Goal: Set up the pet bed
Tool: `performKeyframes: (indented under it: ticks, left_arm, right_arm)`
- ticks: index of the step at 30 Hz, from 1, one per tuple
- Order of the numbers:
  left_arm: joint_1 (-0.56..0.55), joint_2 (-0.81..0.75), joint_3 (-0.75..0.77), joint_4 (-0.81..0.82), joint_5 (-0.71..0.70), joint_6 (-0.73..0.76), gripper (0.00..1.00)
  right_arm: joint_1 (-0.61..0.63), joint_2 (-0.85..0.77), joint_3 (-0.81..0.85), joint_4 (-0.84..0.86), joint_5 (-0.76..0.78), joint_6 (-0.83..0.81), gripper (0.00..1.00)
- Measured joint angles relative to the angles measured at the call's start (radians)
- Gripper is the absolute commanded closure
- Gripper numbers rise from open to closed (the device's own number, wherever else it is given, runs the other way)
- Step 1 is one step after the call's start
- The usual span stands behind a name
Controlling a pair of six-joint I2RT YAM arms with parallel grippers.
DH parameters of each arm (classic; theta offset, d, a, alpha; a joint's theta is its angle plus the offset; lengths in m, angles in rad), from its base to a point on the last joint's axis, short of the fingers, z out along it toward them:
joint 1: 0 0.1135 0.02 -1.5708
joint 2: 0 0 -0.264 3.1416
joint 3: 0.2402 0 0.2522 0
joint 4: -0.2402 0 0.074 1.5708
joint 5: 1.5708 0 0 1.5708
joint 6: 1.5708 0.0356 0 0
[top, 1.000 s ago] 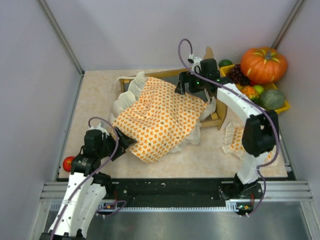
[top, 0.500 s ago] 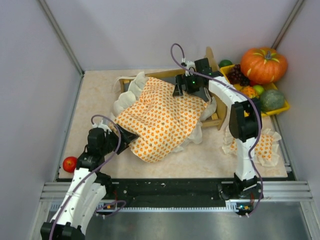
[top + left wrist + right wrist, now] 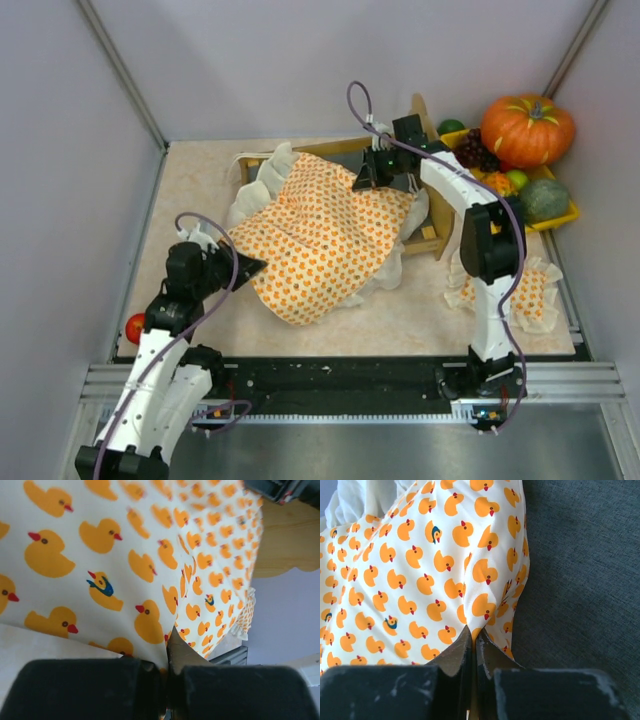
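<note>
The pet bed [image 3: 432,238], a light-wood frame, stands at the back of the table. Its dark grey base [image 3: 580,570] shows beside the cloth. A duck-print ruffled bedspread [image 3: 320,235] lies rumpled across it and spills off its near left side. My left gripper [image 3: 255,267] is shut on the bedspread's near left edge; in the left wrist view its jaws [image 3: 168,647] pinch a fold of the bedspread [image 3: 100,540]. My right gripper [image 3: 372,180] is shut on the far right corner; in the right wrist view its jaws [image 3: 472,635] pinch the bedspread [image 3: 420,570].
A matching ruffled pillow [image 3: 525,290] lies on the table right of the bed, behind my right arm. At the back right, a yellow tray [image 3: 570,212] holds a pumpkin [image 3: 527,128], grapes and other fruit. A red apple [image 3: 135,327] sits at the near left edge.
Both grippers have shut on the bedspread. My left gripper has drawn slightly up and back with the near edge. My right gripper has shifted a little along the far corner.
</note>
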Motion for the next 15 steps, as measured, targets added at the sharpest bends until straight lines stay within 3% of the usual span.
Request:
performKeyframes:
  ticks: [3, 7, 11, 15]
  left_arm:
    - [0.000, 0.018, 0.137, -0.046, -0.018, 0.060, 1.00]
    - [0.000, 0.148, 0.433, -0.130, -0.042, 0.208, 1.00]
    - [0.011, 0.406, 0.812, -0.165, -0.035, 0.376, 1.00]
    - [0.060, 0.696, 1.146, -0.161, 0.064, 0.461, 1.00]
  right_arm:
    - [-0.002, -0.028, 0.000, -0.006, 0.013, 0.017, 1.00]
    - [-0.013, -0.122, 0.000, -0.010, 0.060, 0.047, 1.00]
    - [-0.049, -0.222, 0.068, -0.015, 0.142, 0.085, 1.00]
    - [-0.107, -0.269, 0.187, 0.006, 0.219, 0.118, 1.00]
